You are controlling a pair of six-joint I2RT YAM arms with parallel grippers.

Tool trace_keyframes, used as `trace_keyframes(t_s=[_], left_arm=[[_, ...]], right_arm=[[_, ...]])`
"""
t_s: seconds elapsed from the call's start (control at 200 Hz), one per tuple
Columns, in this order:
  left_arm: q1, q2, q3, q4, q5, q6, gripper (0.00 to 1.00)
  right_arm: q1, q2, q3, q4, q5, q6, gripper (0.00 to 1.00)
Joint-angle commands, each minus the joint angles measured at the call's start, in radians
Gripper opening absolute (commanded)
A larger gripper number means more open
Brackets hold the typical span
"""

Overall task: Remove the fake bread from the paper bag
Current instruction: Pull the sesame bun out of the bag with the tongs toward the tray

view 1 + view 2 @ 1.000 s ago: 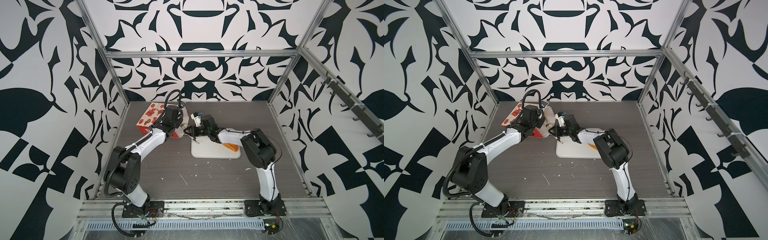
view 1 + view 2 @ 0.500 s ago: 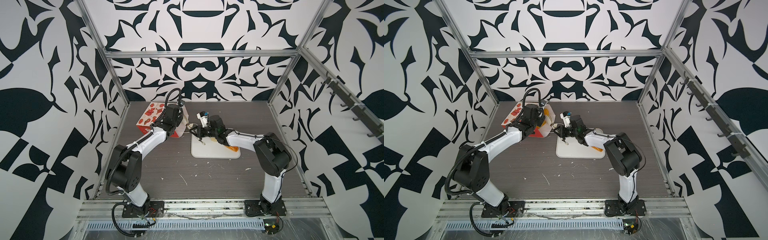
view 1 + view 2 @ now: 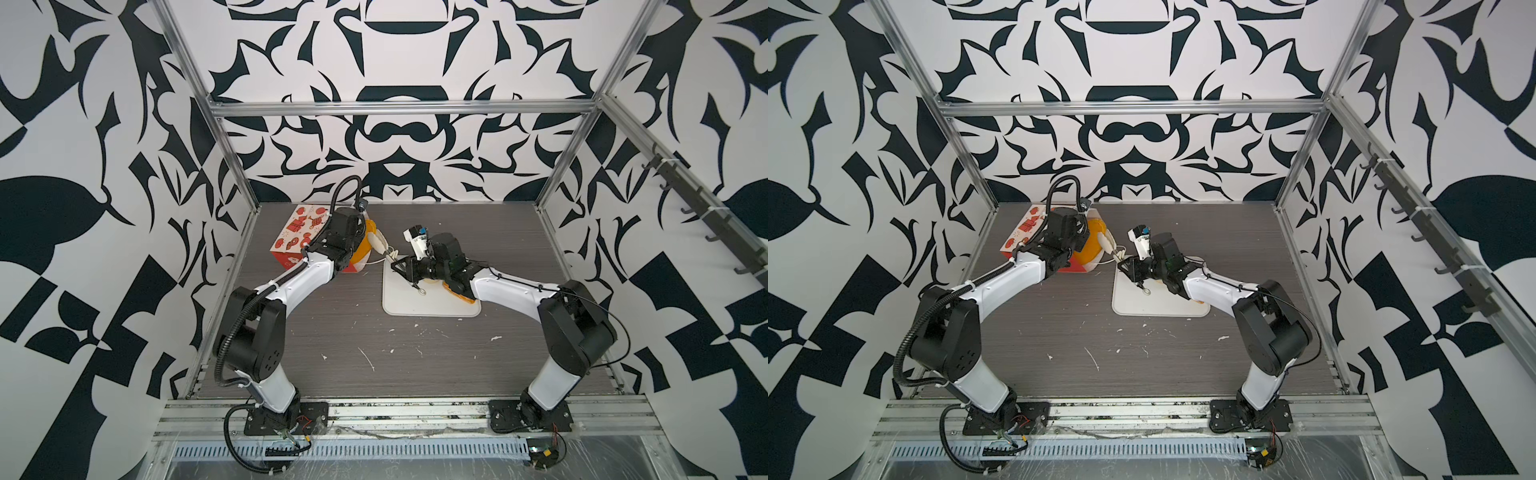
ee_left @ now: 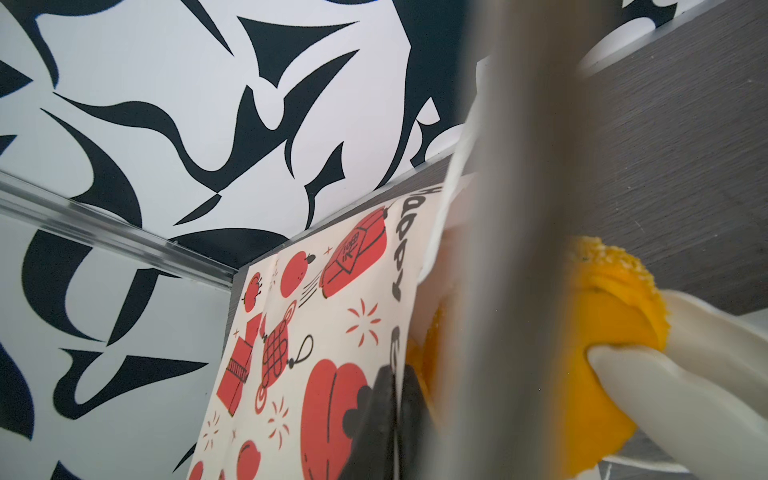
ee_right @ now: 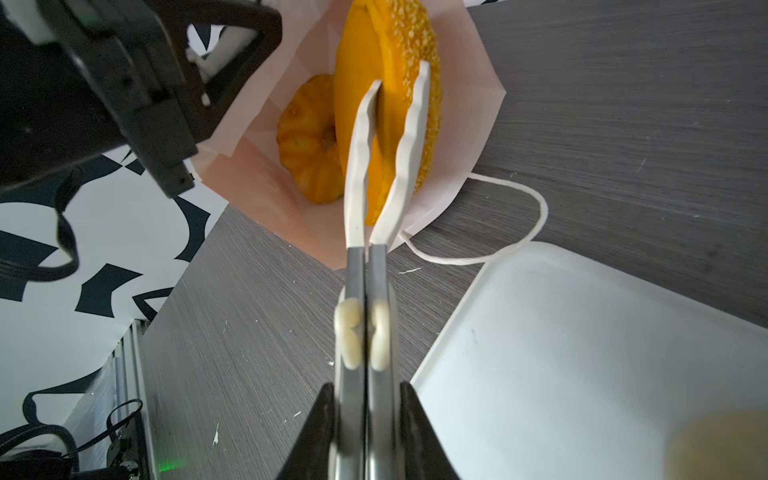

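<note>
The paper bag (image 3: pixel 296 232) (image 3: pixel 1026 233) lies on its side at the back left, its mouth facing the tray. My left gripper (image 4: pixel 397 376) is shut on the bag's upper rim (image 4: pixel 332 332) and holds the mouth open. My right gripper (image 5: pixel 366 397) (image 3: pixel 405 266) is shut on a pair of white-tipped tongs (image 5: pixel 392 137) (image 3: pixel 380 245). The tong tips clamp a yellow-orange seeded piece of fake bread (image 5: pixel 392 50) (image 4: pixel 606 316) (image 3: pixel 1092 249) at the bag's mouth. Deeper inside the bag lies a golden twisted ring (image 5: pixel 307 145).
A flat white tray (image 3: pixel 415 305) (image 5: pixel 582 353) lies just right of the bag, and an orange pastry (image 3: pixel 461 293) on it is partly under my right forearm. The bag's white cord handle (image 5: pixel 536 216) trails onto the table by the tray. White crumbs dot the grey tabletop.
My right arm's elbow has swung out to the right and the wrist has drawn back a little over the tray, tongs still at the bag's mouth. The left arm has held still.
</note>
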Motion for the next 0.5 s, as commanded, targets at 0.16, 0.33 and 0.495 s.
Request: trace_keyframes(t_s=[0.16, 0.33, 0.495], left_arm=[[0.007, 0.018, 0.042, 0.025, -0.027, -0.020, 0.07], [0.005, 0.026, 0.044, 0.030, -0.026, -0.021, 0.07], [0.007, 0.028, 0.042, 0.034, -0.027, -0.023, 0.07]], right_arm=[[0.000, -0.112, 0.007, -0.007, 0.082, -0.112, 0.00], [-0.004, -0.175, -0.013, -0.060, 0.167, -0.184, 0.00], [-0.006, -0.229, -0.036, -0.081, 0.220, -0.217, 0.00]])
